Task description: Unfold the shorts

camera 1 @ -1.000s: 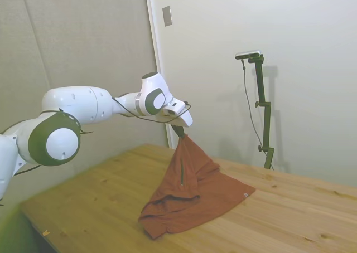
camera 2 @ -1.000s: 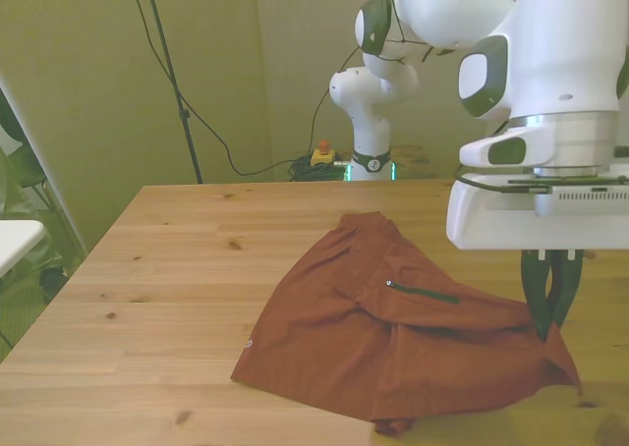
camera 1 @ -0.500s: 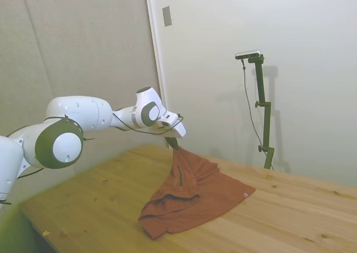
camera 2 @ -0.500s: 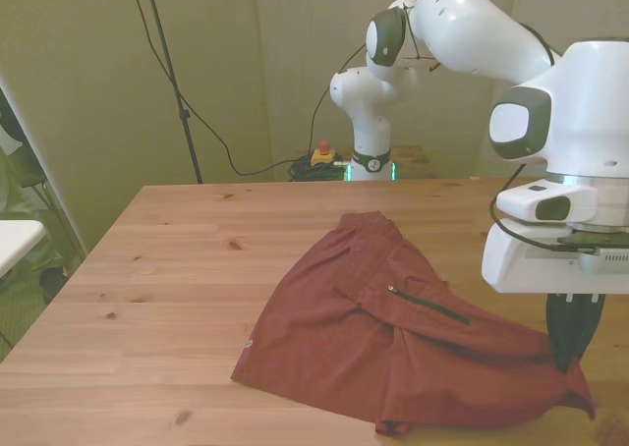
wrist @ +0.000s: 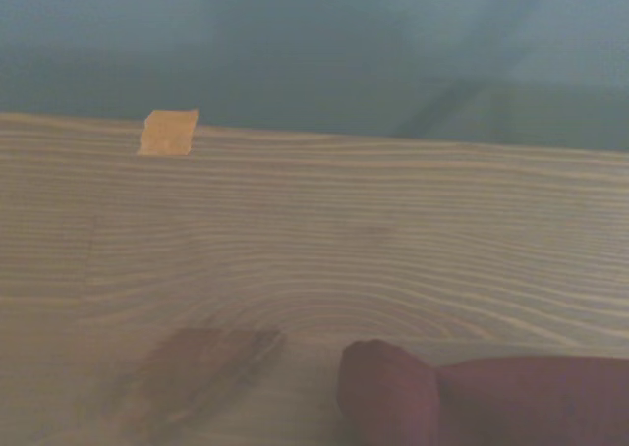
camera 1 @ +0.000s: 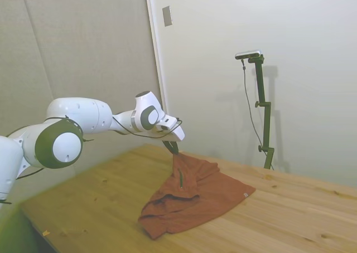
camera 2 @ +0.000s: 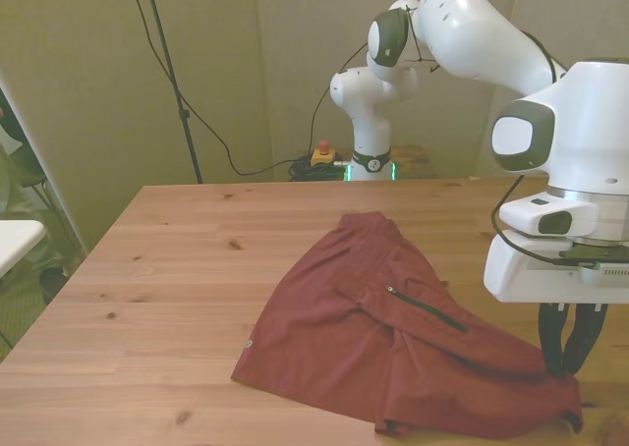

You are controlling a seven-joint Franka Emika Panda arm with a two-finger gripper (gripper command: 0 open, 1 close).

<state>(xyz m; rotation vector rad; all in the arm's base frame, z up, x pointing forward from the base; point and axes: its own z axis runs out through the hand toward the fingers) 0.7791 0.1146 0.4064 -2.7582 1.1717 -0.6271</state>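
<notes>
At the shorts' (camera 2: 413, 348) corner nearest the table (camera 2: 147, 269) edge, our gripper (camera 2: 564, 360) has lowered the fabric and is opening to let it go.

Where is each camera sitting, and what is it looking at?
Side view: stands off one side of the table, looking across it; the white arm reaches in from the picture's left, gripper letting go of the shorts.
Front view: across the table, facing the robot; base, arm and gripper show, with the shorts spread below.
Wrist view: on the wrist, close above the wood, with a bit of the shorts; none of the robot shows.
Shared: side and front views both show the gripper opening at the shorts' edge.
</notes>
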